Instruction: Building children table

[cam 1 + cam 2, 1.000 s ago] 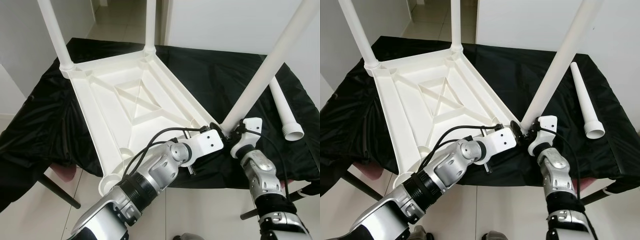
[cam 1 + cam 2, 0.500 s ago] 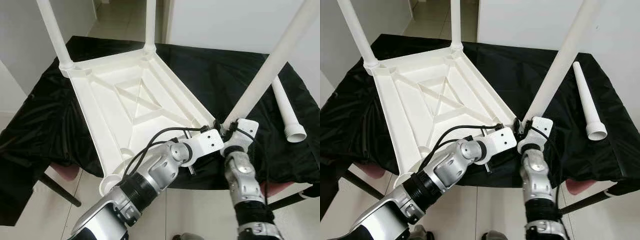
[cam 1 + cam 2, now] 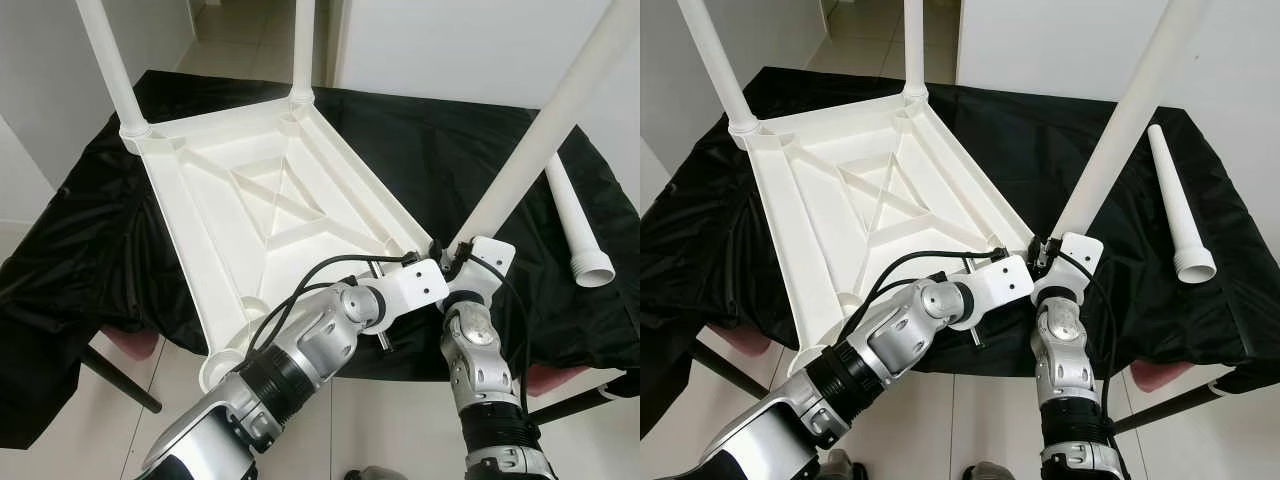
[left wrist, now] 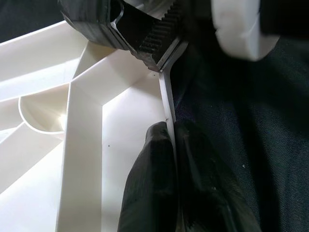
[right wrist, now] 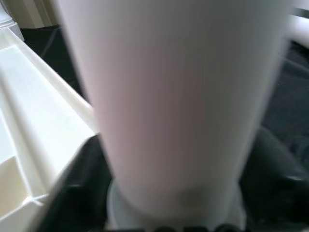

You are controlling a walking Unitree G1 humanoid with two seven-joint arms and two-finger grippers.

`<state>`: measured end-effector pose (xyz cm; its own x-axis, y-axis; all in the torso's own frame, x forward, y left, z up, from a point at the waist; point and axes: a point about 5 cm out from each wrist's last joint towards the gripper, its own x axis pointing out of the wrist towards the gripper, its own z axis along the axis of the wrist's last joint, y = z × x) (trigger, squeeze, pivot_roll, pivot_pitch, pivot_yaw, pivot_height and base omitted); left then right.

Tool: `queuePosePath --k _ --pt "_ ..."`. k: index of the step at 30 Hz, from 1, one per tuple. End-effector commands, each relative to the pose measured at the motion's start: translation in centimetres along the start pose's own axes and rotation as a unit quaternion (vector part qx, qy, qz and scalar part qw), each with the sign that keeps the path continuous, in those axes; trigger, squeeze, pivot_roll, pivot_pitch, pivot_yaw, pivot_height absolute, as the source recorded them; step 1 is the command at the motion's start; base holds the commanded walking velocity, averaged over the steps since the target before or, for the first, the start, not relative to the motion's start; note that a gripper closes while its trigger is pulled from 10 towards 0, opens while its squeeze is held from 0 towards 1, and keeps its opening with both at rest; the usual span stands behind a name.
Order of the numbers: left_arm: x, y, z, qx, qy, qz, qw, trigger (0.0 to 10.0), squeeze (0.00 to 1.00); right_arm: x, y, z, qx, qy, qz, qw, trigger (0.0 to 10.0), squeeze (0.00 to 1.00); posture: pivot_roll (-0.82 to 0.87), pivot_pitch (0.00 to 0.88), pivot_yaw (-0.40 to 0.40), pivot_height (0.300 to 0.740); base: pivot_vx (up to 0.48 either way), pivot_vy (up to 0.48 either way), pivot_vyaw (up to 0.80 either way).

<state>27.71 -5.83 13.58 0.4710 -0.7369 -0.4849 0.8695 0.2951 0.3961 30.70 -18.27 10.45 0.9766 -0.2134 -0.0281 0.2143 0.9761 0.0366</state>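
Left wrist view showed the left gripper (image 4: 171,145) pinching the tabletop (image 3: 250,200) rim; the right gripper (image 3: 452,255) clasped a leg (image 3: 540,150).

I have my left arm (image 3: 300,360) reaching from seven o'clock toward the centre, forearm slanting up to two o'clock, its white wrist block at the far end. My left gripper (image 4: 169,145) is pinched tight on the thin edge of the tabletop rim (image 4: 166,96), one black finger on either side. My right arm (image 3: 480,370) rises nearly straight from five o'clock toward twelve, wrist tipped a little to one o'clock, just beside the left wrist. My right gripper (image 3: 452,250) is clamped around the base of the leg (image 3: 540,150).
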Motion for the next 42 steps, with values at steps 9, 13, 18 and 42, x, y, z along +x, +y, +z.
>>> queuePosePath --k 9,13,18,42 --pt "0.4 -1.1 0.8 0.023 -0.01 -0.025 0.999 10.0 0.0 -0.3 -0.3 -2.2 -0.018 0.059 0.034 0.998 10.0 1.0 0.02 0.011 -0.021 0.74 0.0 0.0 0.0" --pt "0.4 -1.1 0.8 0.023 -0.01 -0.025 0.999 10.0 0.0 -0.3 -0.3 -2.2 -0.018 0.059 0.034 0.998 10.0 1.0 0.02 0.011 -0.021 0.74 0.0 0.0 0.0" --pt "0.5 -1.1 0.9 0.021 -0.01 -0.026 0.999 10.0 0.0 1.5 -2.3 1.0 -0.047 -0.017 0.16 0.986 10.0 0.0 0.02 0.018 -0.018 0.74 0.0 0.0 0.0" --pt "0.3 -0.7 0.9 0.023 -0.008 -0.02 1.0 10.0 0.0 1.6 -3.9 0.1 -0.079 0.042 0.391 0.916 10.0 0.0 0.04 0.033 -0.011 0.74 0.0 0.0 0.0"
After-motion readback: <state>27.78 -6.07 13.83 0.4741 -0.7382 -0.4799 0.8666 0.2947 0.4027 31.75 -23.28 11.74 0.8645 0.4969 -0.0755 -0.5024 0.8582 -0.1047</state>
